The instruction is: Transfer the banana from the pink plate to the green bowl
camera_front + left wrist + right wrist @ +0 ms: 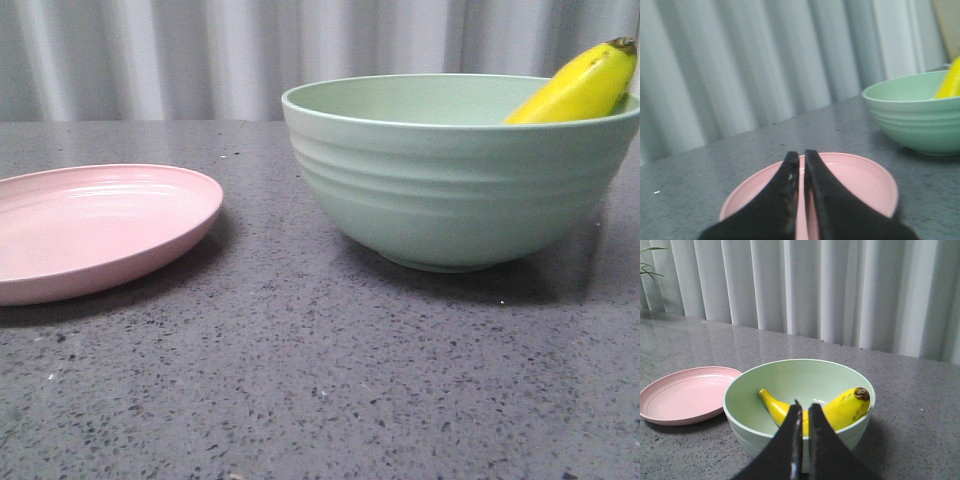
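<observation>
A bare strip of speckled grey table separates the pink plate from the green bowl; their rims sit near each other but apart, and open tabletop runs in front of both in the front view. The bowl's far side is cut off by the picture's right edge.

One plate, one bowl, one banana, two grippers.

The banana lies inside the bowl, curved along its floor, with its dark stem tip propped against the rim and poking just above it (glossy bright yellow, a few brown flecks). The plate holds nothing.

The left gripper hangs over the plate, fingers nearly together with only a thin slit between them, gripping nothing. The right gripper sits above the bowl's near rim, likewise narrowed and empty.
</observation>
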Controlling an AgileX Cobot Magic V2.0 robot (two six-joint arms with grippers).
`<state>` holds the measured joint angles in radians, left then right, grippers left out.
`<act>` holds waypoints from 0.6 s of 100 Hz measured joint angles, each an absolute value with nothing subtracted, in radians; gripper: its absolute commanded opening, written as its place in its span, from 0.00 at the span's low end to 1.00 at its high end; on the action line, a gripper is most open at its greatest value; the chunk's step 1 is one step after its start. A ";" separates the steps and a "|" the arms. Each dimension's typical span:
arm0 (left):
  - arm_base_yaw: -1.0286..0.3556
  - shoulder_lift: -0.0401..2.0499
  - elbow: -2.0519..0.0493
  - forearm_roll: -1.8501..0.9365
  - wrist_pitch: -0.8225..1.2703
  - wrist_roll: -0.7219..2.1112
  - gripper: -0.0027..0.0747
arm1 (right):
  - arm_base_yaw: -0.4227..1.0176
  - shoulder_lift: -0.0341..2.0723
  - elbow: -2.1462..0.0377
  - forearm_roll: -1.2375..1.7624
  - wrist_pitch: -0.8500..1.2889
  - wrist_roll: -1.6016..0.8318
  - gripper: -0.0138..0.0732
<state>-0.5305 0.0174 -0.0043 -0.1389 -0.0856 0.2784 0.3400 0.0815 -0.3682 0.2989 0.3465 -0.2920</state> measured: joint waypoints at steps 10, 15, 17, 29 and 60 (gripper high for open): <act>-0.406 0.017 -0.002 -0.070 -0.102 0.139 0.01 | 0.340 0.081 -0.368 0.299 0.347 -0.292 0.09; -0.348 0.017 0.000 -0.040 -0.102 0.081 0.01 | 0.340 0.081 -0.368 0.299 0.347 -0.292 0.09; -0.323 0.017 0.000 -0.031 -0.102 0.064 0.01 | 0.340 0.081 -0.368 0.299 0.347 -0.292 0.09; -0.193 0.014 0.000 0.000 -0.074 0.025 0.01 | 0.340 0.081 -0.368 0.299 0.347 -0.292 0.09; -0.006 -0.004 0.000 0.009 0.195 0.023 0.01 | 0.340 0.081 -0.367 0.298 0.347 -0.292 0.09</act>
<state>-0.0058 -0.0044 0.0000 0.0091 0.1954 0.0231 0.3400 0.0815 -0.3666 0.2985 0.3471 -0.2920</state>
